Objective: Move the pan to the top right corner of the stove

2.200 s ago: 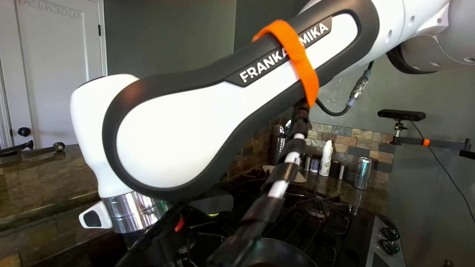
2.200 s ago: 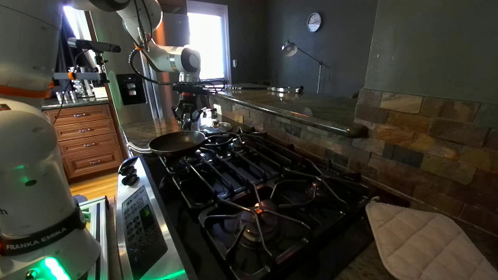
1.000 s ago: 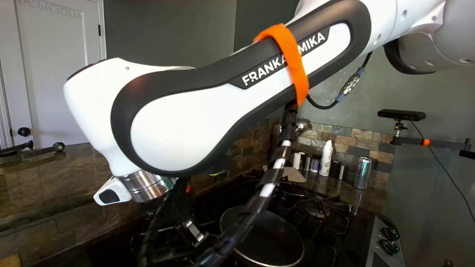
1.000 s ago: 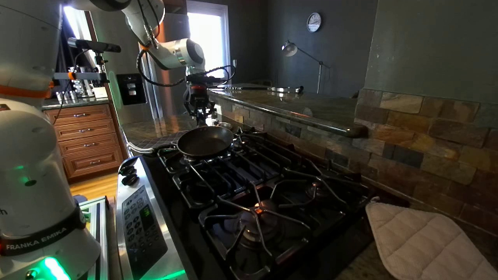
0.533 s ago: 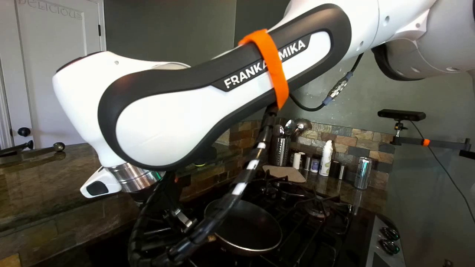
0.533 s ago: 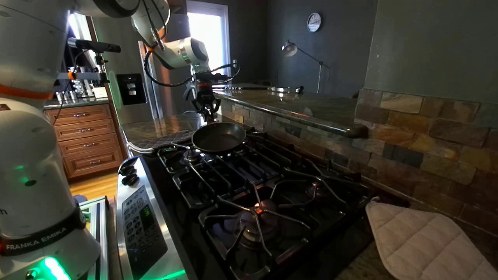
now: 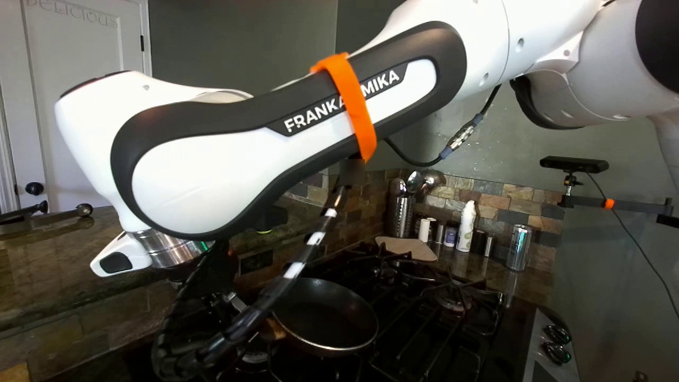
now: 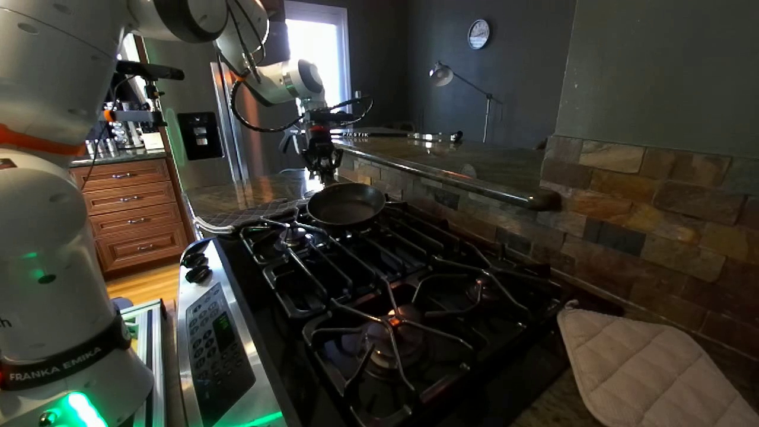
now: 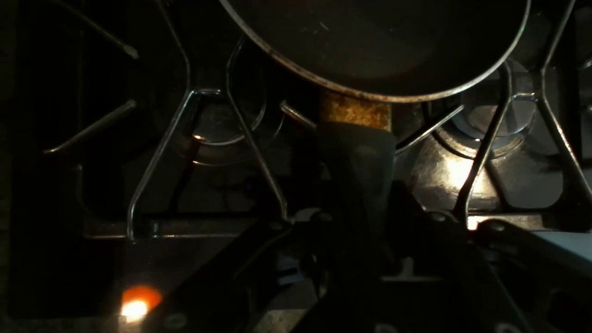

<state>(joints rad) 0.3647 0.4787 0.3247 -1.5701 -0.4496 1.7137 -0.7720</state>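
Observation:
The pan (image 8: 347,204), round and dark with a thin light rim, is over the far end of the black stove (image 8: 388,350), near the stone backsplash side. It also shows in an exterior view (image 7: 326,313), partly behind the arm's cable, and in the wrist view (image 9: 379,51). My gripper (image 9: 365,206) is shut on the pan's dark handle, just below its rusty metal neck. In an exterior view the gripper (image 8: 325,175) is behind the pan's far rim. I cannot tell whether the pan rests on the grates or hangs slightly above them.
A raised stone ledge (image 8: 450,172) runs along the backsplash beside the pan. A quilted potholder (image 8: 652,362) lies at the stove's near end. A utensil holder (image 7: 403,217), a white bottle (image 7: 467,225) and a steel can (image 7: 519,246) stand on the counter.
The gripper and pan have moved together across the stove's far end, away from the knob side toward the ledge and backsplash. The grasp on the handle appears unchanged.

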